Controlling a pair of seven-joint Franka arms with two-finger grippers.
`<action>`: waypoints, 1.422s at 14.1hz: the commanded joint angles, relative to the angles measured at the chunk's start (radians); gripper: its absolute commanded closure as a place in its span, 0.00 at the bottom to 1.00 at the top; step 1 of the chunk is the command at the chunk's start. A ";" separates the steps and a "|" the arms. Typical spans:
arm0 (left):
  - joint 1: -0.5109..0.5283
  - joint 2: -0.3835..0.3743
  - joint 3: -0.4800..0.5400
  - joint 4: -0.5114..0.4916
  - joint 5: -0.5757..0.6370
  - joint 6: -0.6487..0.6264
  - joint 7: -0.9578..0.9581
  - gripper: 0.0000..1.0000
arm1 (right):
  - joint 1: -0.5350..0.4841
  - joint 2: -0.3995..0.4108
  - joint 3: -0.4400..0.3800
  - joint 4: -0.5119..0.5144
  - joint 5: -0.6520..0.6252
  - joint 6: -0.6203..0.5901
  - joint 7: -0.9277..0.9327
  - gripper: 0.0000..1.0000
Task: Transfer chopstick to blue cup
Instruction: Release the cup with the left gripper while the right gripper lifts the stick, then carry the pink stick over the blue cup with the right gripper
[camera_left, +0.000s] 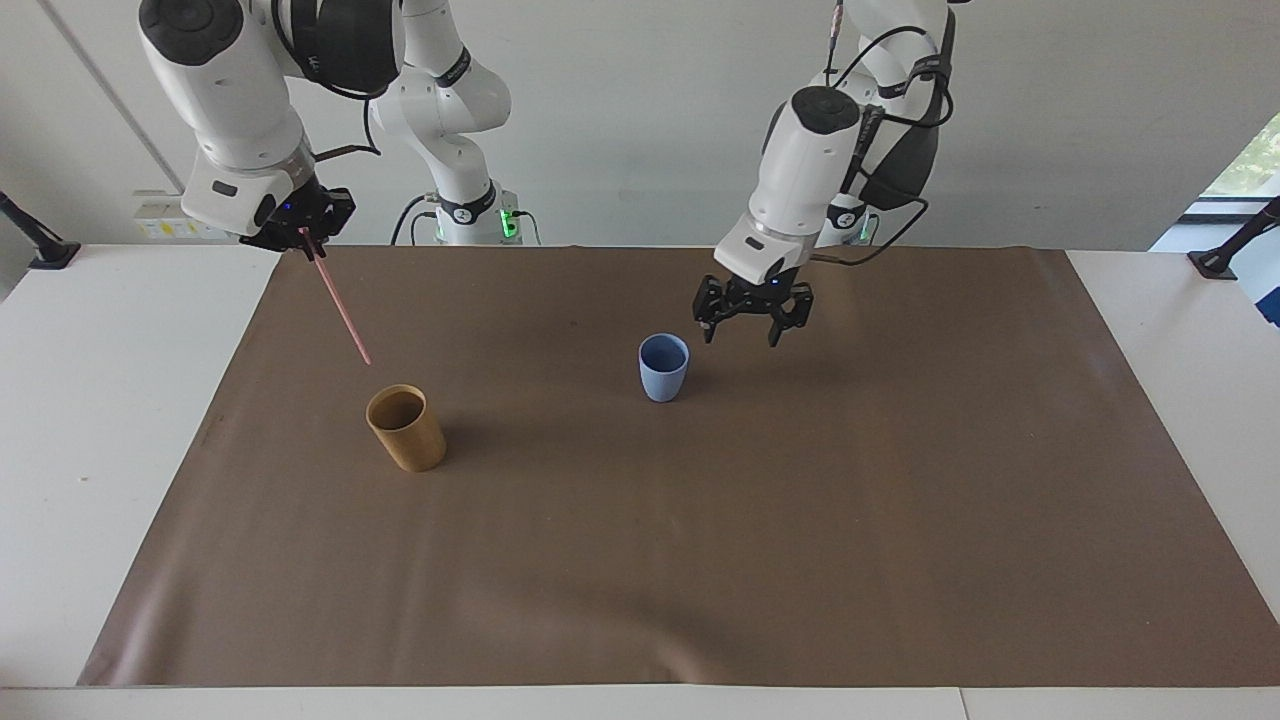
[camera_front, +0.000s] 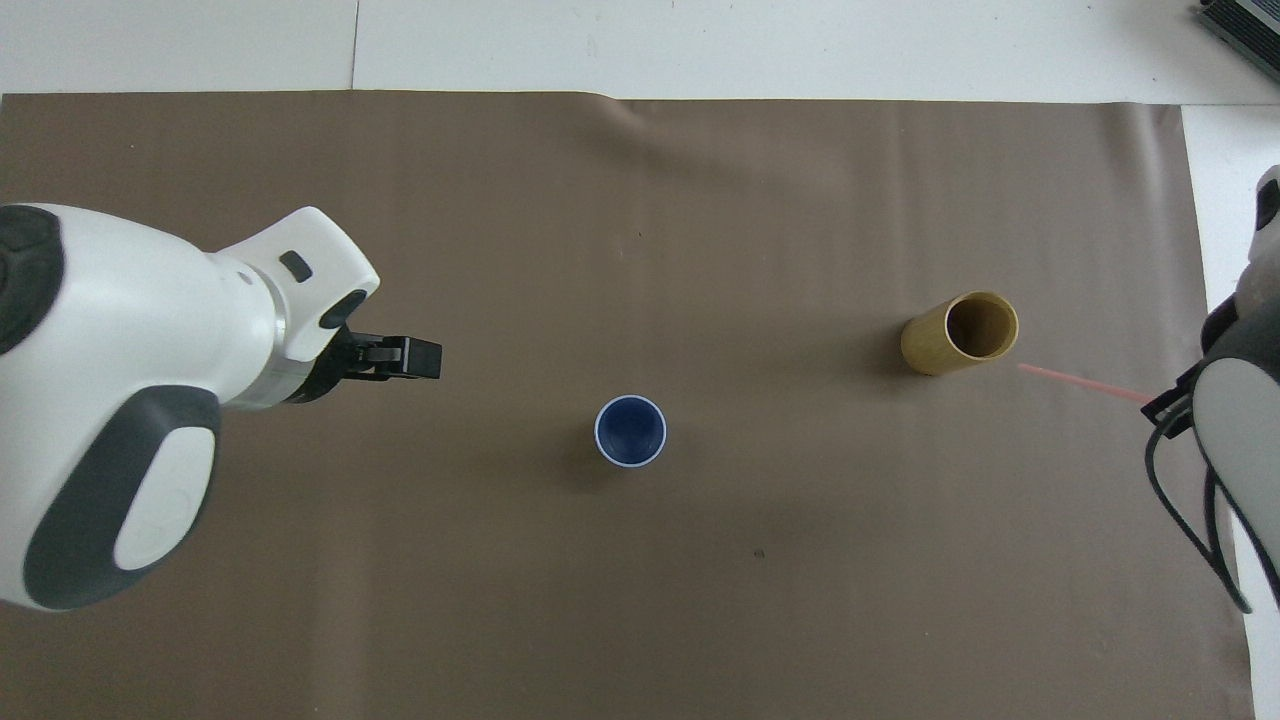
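The light-blue cup (camera_left: 663, 367) (camera_front: 630, 431) stands upright and alone near the middle of the brown mat. My left gripper (camera_left: 740, 336) (camera_front: 405, 358) hangs open and holds nothing, over the mat beside the blue cup toward the left arm's end. My right gripper (camera_left: 304, 232) (camera_front: 1165, 405) is raised over the mat's edge at the right arm's end, shut on the upper end of the pale-pink chopstick (camera_left: 336, 298) (camera_front: 1080, 383). The chopstick slants down toward the tan cup, and its lower tip hangs in the air clear of that cup's rim.
A tan-brown cup (camera_left: 405, 428) (camera_front: 962, 333) stands upright on the brown mat (camera_left: 700, 560), toward the right arm's end and farther from the robots than the blue cup. White table borders the mat on all sides but the robots'.
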 joint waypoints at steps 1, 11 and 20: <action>0.106 0.000 -0.013 0.116 -0.007 -0.137 0.167 0.00 | 0.086 -0.001 0.006 0.004 -0.008 -0.041 0.129 1.00; 0.274 0.115 -0.013 0.434 -0.001 -0.381 0.278 0.00 | 0.223 0.025 0.224 0.039 0.235 0.030 0.686 1.00; 0.288 0.081 -0.014 0.392 0.058 -0.402 0.312 0.00 | 0.369 0.143 0.249 0.074 0.314 0.197 0.959 1.00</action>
